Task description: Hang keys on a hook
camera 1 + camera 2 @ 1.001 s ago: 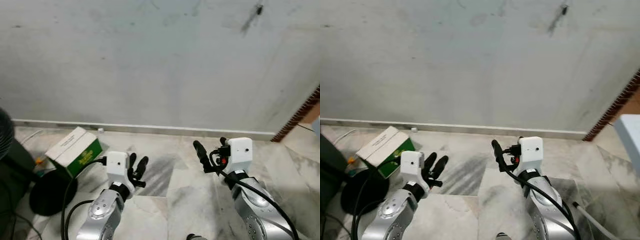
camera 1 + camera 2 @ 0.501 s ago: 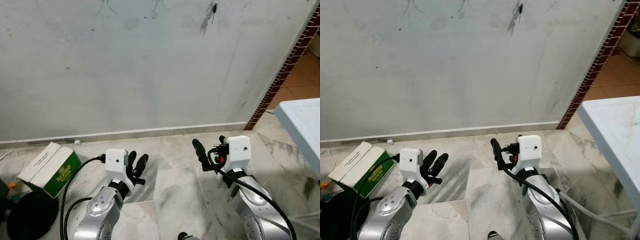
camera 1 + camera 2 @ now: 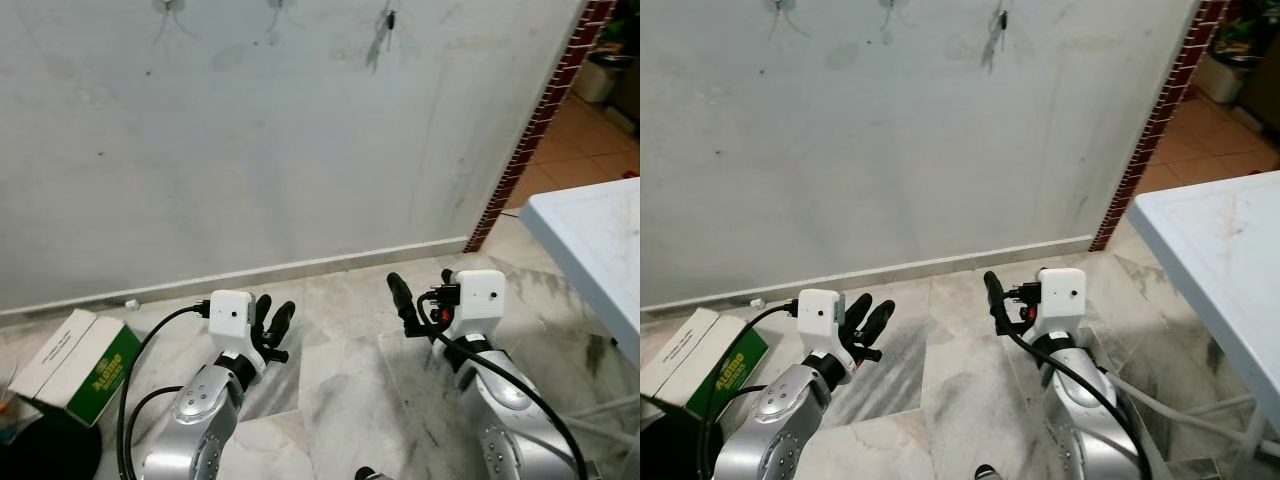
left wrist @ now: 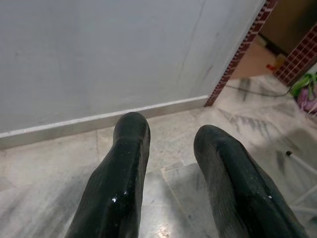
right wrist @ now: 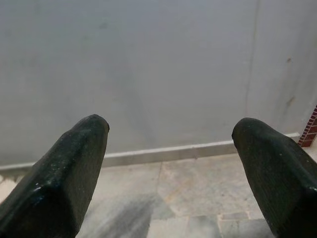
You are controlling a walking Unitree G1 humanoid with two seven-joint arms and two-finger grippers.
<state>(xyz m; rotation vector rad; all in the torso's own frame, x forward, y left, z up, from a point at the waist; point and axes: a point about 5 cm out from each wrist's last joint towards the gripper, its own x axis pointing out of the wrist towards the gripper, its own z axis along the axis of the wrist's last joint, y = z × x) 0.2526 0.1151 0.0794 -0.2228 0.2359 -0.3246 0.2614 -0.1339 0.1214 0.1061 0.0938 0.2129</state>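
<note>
High on the far grey wall (image 3: 300, 150) a small dark thing hangs from a hook (image 3: 387, 20), with a streak running down below it; it is too small to tell whether these are the keys. Two more hooks (image 3: 275, 8) sit further left along the top of the wall. Both arms are held forward over the marble floor (image 3: 340, 340), neither carrying anything. The left hand (image 3: 272, 325) points toward the wall with its two black fingers (image 4: 121, 173) a little apart, nothing between them. The right hand (image 3: 992, 295) also faces the wall, its fingers (image 5: 74, 163) spread wide and empty. At the near left a green and white box (image 3: 75, 365) lies on the floor beside a black round base (image 3: 40, 455). On the right stands a white table (image 3: 1220, 250), and beyond it a red brick edge (image 3: 530, 120) ends the wall.
</note>
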